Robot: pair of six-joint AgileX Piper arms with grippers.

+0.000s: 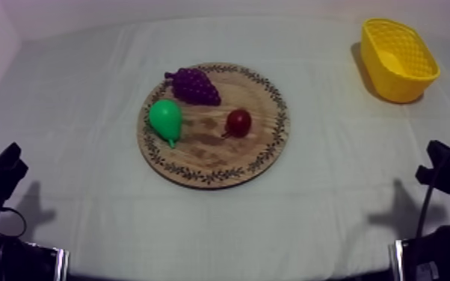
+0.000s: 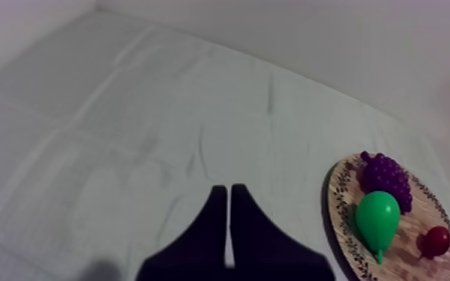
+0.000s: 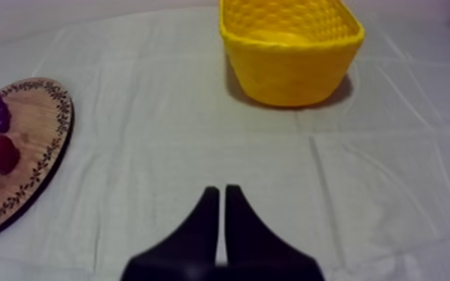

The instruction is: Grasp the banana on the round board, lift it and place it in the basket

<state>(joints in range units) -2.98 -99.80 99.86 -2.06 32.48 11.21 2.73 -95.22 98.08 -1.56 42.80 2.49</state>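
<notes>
The round wooden board [image 1: 205, 153], its rim edged with a dark leafy pattern, lies flat at the middle of the desk [image 1: 86, 112]. The yellow basket [image 1: 394, 84], lattice-walled and open-topped, stands upright near the far right corner, well apart from the board.

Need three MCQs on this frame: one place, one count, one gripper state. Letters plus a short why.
1. Where does the yellow basket stand relative to the wooden board?
A) on it
B) apart from it, to its right in the top view
C) touching its left rim

2. How many fruits lie on the board?
A) two
B) three
C) four

3. How is my left gripper?
A) open
B) shut on a fruit
C) shut on nothing

Answers:
1 B, bare cloth shows between basket and board.
2 B, the grapes, pear and small red fruit.
3 C, its fingers lie together as a narrow wedge over the cloth.
</notes>
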